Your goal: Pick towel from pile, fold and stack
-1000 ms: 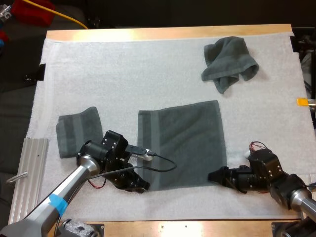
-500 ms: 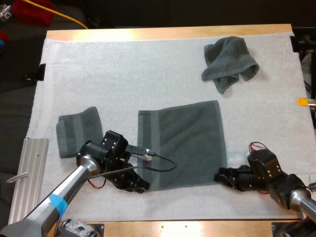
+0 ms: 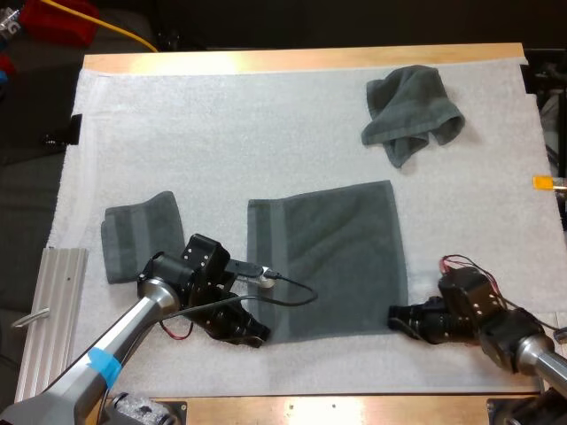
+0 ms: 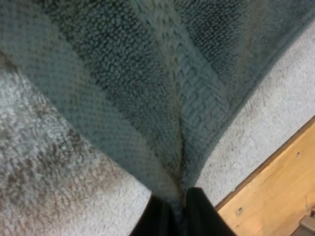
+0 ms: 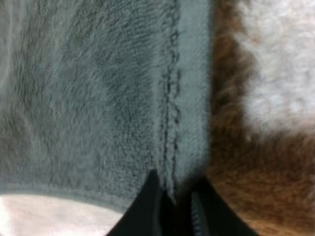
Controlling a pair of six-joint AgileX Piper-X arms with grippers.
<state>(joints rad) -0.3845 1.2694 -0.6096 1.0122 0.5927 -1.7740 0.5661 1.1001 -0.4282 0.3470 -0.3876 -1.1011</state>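
Though cropped in wrist views — left pincer point(image 3: 255, 336) grips spread towel point(image 3: 328, 257) corner | right pincer point(image 3: 397, 319) seemingly pinches hem.

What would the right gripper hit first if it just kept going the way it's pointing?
The spread towel: the right gripper is pinching its near right corner. Farther along that line, probably the left gripper at the other near corner.

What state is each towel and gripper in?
flat dark grey-green towel: spread on the white mat, both near corners pinched.
folded dark grey-green towel: folded, lying to its left.
crumpled dark grey-green towel: bunched, far right.
left gripper: shut on the flat towel's near left corner.
right gripper: shut on its near right corner.
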